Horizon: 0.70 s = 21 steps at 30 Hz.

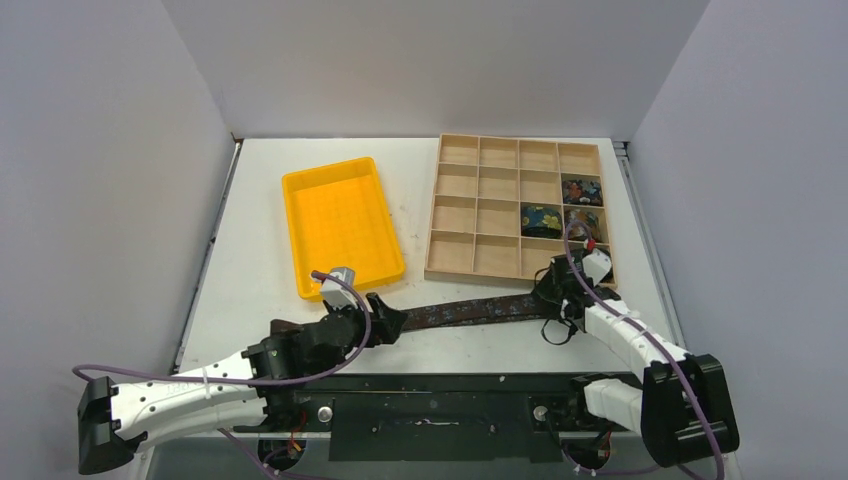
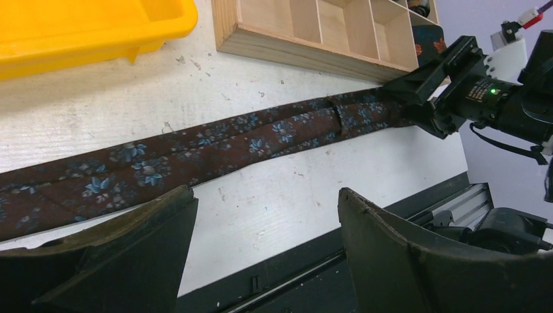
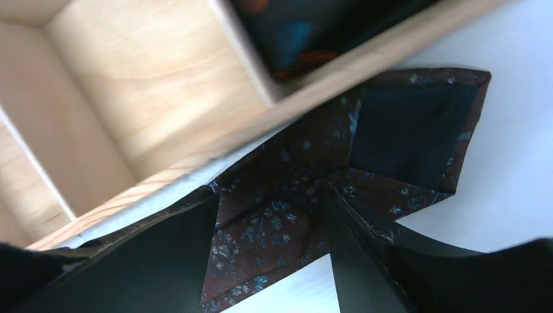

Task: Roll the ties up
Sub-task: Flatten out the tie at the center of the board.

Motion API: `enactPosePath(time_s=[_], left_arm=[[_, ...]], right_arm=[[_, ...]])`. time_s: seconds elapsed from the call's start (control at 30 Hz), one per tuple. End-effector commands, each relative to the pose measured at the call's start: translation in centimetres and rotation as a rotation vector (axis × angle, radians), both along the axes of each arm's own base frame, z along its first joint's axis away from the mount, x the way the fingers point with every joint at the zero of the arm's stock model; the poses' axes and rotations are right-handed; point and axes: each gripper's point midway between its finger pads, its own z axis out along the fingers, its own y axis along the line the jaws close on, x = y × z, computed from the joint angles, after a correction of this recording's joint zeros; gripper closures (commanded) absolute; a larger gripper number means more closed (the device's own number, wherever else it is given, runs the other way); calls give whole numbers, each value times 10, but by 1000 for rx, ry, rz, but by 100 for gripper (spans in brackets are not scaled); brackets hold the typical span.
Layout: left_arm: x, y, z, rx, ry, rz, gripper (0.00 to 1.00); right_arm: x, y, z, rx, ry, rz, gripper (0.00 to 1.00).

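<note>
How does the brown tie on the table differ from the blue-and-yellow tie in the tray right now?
The brown tie lies stretched out as a long strip on the table, in front of the wooden tray. The blue-and-yellow tie is a compact bundle inside one tray cell. The brown tie has small blue flowers on brown, while the blue-and-yellow tie has bolder patches on a dark ground. Both are printed fabric.
</note>
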Motion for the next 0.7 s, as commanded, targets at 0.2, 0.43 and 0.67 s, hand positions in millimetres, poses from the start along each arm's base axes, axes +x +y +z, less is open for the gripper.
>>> enactPosePath(time_s=[0.2, 0.43, 0.67], left_arm=[[4, -7, 28, -40, -54, -9, 23], [1, 4, 21, -46, -55, -1, 23], [-3, 3, 17, -37, -14, -6, 23]], right_arm=[[-32, -44, 50, -96, -34, -210, 40], [1, 51, 96, 85, -212, 235, 39], [3, 120, 56, -142, -86, 433, 46]])
